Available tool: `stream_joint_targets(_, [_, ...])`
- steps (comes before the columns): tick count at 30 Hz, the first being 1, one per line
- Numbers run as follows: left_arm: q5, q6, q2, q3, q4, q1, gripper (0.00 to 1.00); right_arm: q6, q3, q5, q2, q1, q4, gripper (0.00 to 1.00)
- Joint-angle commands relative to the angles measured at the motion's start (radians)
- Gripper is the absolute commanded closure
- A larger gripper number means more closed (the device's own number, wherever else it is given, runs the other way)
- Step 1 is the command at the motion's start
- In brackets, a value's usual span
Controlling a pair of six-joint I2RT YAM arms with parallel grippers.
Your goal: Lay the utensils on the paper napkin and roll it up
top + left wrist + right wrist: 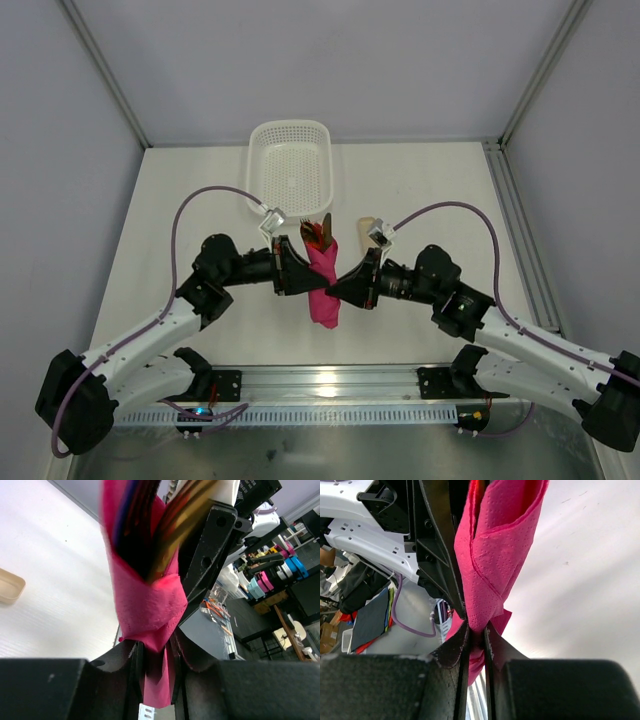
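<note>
My rolled paper napkin point(325, 305) runs near-to-far, utensils point(317, 233) poking out its far end. My right claw pinches its middle; my left claw point(304, 277) is opening around it.

readable text: none in any view.
napkin point(505, 555): plain pink with embossed dots, no print.
basket point(290, 150): plain white, no lettering to be made out.
clutter point(270, 570) beyond the table: too blurred to read.

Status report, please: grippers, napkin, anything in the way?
Left gripper opening around napkin, right gripper shut on it. Napkin rolled, utensils poking out far end. Basket, strip nearby, not blocking.
</note>
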Motion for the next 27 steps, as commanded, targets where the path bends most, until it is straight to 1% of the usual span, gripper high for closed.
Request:
stream_joint_targets(1, [-0.016,0.029,-0.016,0.059,0.013,-0.005,0.73,-0.005,-0.012,-0.038,-0.039,0.011,0.112,0.96])
stream_joint_targets(3, [-0.017,0.038,-0.018,0.060,-0.007,-0.005,0.66,-0.002,-0.016,-0.042,-0.052,0.011,0.127,0.96])
stream_joint_targets(4, [-0.016,0.041,-0.018,0.059,-0.013,-0.005,0.60,-0.001,-0.016,-0.044,-0.057,0.012,0.133,0.96])
stream_joint_targets(12, [-0.008,0.041,-0.016,0.048,-0.018,-0.005,0.53,0.034,-0.032,-0.058,-0.068,0.011,0.201,0.96])
stream_joint_targets(15, [-0.001,0.031,-0.015,0.040,0.002,-0.005,0.50,0.050,-0.036,-0.061,-0.065,0.011,0.225,0.96])
stream_joint_targets(18, [0.010,0.018,-0.012,0.036,0.019,-0.005,0.45,0.053,-0.036,-0.059,-0.062,0.011,0.234,0.96])
stream_joint_targets(22, [0.012,0.018,-0.012,0.028,0.023,-0.005,0.41,0.058,-0.030,-0.062,-0.057,0.011,0.244,0.96])
stream_joint_targets(27, [0.010,-0.020,-0.015,0.013,0.089,-0.005,0.36,0.062,-0.024,-0.065,-0.042,0.011,0.245,0.96])
